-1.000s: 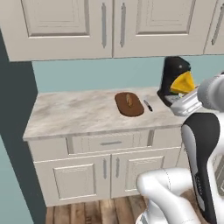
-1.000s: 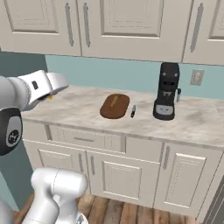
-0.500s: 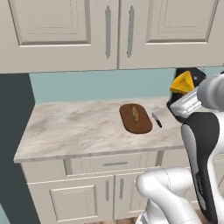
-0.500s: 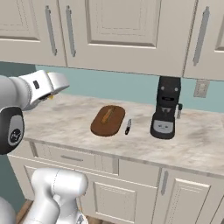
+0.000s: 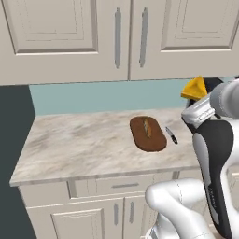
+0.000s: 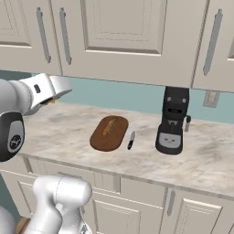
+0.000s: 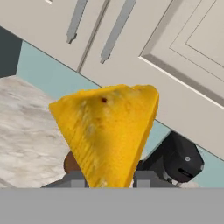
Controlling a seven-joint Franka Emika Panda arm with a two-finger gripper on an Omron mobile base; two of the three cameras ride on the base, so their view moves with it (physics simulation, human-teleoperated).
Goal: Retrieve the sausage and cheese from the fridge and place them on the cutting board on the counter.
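The claw (image 7: 107,179) is closed on the cheese (image 7: 107,131): in the hand view the yellow wedge stands up between the two dark tips, its thin end down in the grip and its broad end up, and it hides much of what lies beyond. The left base view shows the same wedge (image 5: 195,88) sticking up from the end of the arm, in the air above the right end of the bench (image 5: 79,144), clear of the stone. In the right base view the cheese itself is mostly hidden behind the white hand, and just a small orange sliver peeks out under it.

Past the claw, the board (image 5: 147,133) lies flat on the bench toward the back edge, right of the middle. The sausage (image 5: 146,127) lies on it, lengthwise along the board. A small knife (image 5: 171,135) lies on the stone just beside the board's right side, apart from it.

The right base view adds a black coffee machine (image 6: 172,121), standing near the back edge to the right of the knife; the hand view catches its dark top (image 7: 177,159) behind the cheese. Cream wall cabinets (image 6: 114,32) with bar handles hang above the bench.
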